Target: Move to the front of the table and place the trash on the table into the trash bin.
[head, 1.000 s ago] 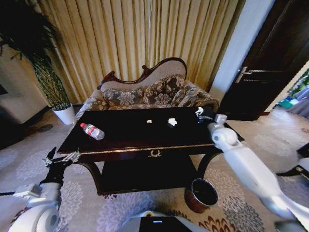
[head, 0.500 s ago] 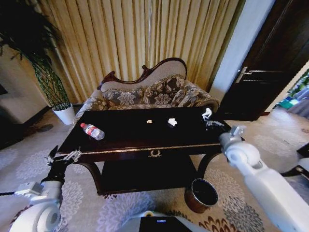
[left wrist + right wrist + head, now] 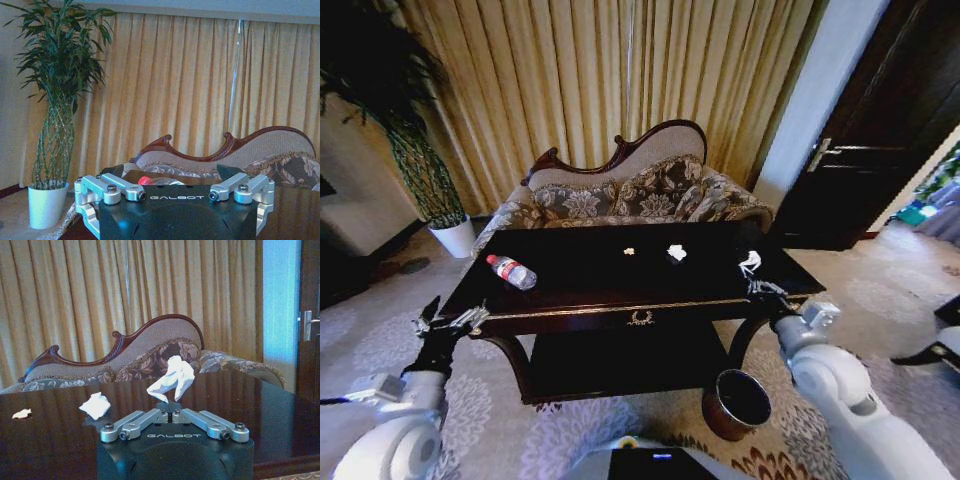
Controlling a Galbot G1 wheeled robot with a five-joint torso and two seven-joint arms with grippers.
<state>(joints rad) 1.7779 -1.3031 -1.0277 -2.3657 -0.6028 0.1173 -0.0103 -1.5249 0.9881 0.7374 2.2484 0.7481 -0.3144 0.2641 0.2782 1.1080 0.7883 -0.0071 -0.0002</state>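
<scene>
— Three paper scraps and one bottle: where does the clear-up stand?

— At the carry of one scrap, by the look of it. The right gripper [image 3: 752,275] hovers over the right front corner of the worktop [image 3: 590,285]. Its jaws are closed on a crumpled white held scrap [image 3: 172,377], which stands up from between them, clear of the surface.

— And the next move?

— Judging by the layout, a swing outward and down to the trash bin [image 3: 718,420], which sits on the carpet below that corner, beside the table leg. The jaws need to be over its dark mouth before opening, since so light a scrap can drift.

— What is left to clear?

— A larger scrap [image 3: 676,253] and a smaller scrap [image 3: 629,251] lie near the middle, toward the sofa side, well apart from either set of jaws. The red-capped bottle [image 3: 510,271] lies on its side near the left end. The left gripper [image 3: 448,322] waits off the left front corner, jaws spread and empty, with the bottle near but not between them.
</scene>
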